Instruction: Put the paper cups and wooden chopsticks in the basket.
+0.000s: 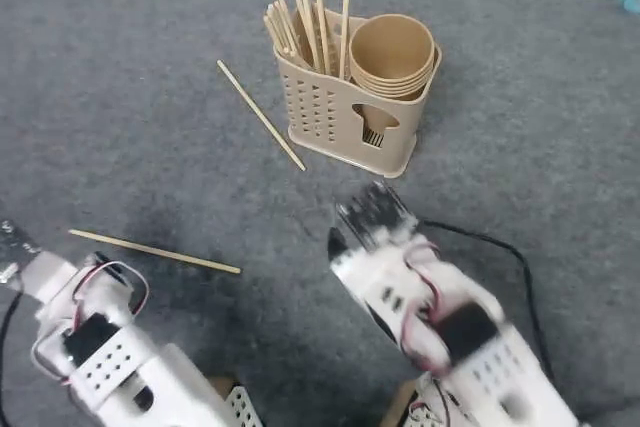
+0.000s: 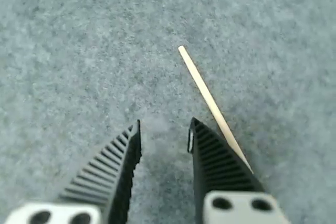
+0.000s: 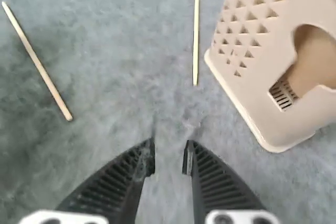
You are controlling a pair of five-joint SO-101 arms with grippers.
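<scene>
The left pincer is spread and empty, low over the grey tabletop. A loose chopstick runs just past one of its jaws. The right pincer is parted a little and holds nothing. It faces a second loose chopstick lying just beside the basket. In the basket stand a stack of paper cups and a bundle of chopsticks. The job looks mostly done, with two sticks left to collect.
</scene>
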